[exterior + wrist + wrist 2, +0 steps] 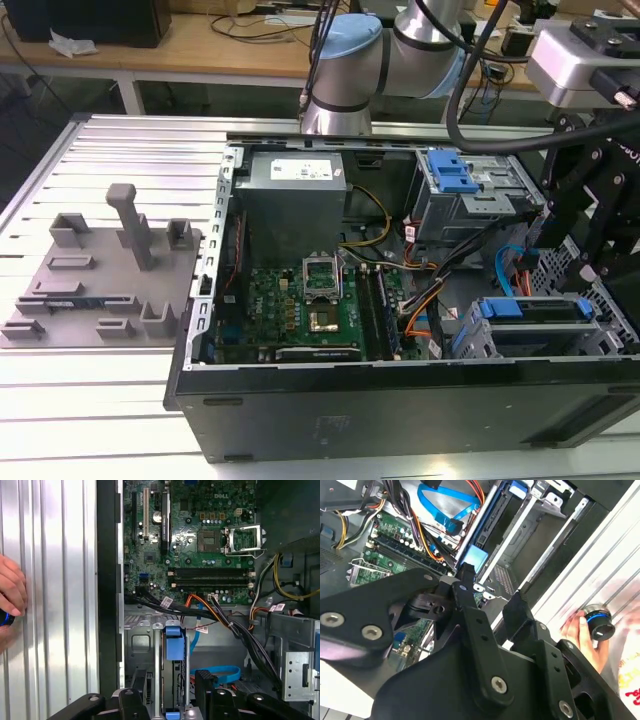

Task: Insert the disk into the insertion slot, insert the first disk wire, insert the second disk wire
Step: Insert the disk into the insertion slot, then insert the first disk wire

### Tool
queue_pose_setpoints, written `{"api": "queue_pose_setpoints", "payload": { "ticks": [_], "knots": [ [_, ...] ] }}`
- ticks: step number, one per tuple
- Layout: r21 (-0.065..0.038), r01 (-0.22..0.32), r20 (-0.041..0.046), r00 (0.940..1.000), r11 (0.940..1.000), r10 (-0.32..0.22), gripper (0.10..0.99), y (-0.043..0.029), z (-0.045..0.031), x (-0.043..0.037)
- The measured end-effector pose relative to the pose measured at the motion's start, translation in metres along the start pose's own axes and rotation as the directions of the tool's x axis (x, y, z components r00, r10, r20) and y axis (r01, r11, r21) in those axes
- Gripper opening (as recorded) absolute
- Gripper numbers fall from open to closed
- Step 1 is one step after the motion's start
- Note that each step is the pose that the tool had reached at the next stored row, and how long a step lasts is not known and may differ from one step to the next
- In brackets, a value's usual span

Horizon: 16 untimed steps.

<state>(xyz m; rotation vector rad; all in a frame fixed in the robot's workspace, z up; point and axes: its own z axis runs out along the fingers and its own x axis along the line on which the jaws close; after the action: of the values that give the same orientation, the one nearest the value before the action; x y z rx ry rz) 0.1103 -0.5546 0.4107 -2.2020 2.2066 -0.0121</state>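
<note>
1. Gripper (172, 677): black, above the near corner of the computer case (400, 410) at the exterior view's right. Jaws released, spread open above the disk.
2. Disk (530, 308): in its blue frame, sitting in the insertion slot (520, 338), the grey perforated cage in that same corner.
3. Blue wire (220, 672): flat, looped just beside the cage. Where its ends go cannot be told.
4. Computer case: black, side open, lying on the ribbed metal desk (100, 400). Green board (300, 305) and grey power box (295, 195) inside.
5. Grey fixture plate (100, 270): on the desk, at the exterior view's left of the case.
6. Person's hand (577, 635): over the desk beside the case, touching a small round blue-and-black object (597, 622).
</note>
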Motion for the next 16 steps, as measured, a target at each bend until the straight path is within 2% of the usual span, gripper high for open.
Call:
{"api": "queue_pose_setpoints", "payload": {
  "ticks": [14,16],
  "knots": [
    [0.0,0.0,0.0,1.0,1.0,0.0,0.506,0.0,0.0001,0.0003],
    [0.0,0.0,-0.0027,1.0,1.0,0.0,0.506,0.0,0.0003,-0.0076]
  ]
}}
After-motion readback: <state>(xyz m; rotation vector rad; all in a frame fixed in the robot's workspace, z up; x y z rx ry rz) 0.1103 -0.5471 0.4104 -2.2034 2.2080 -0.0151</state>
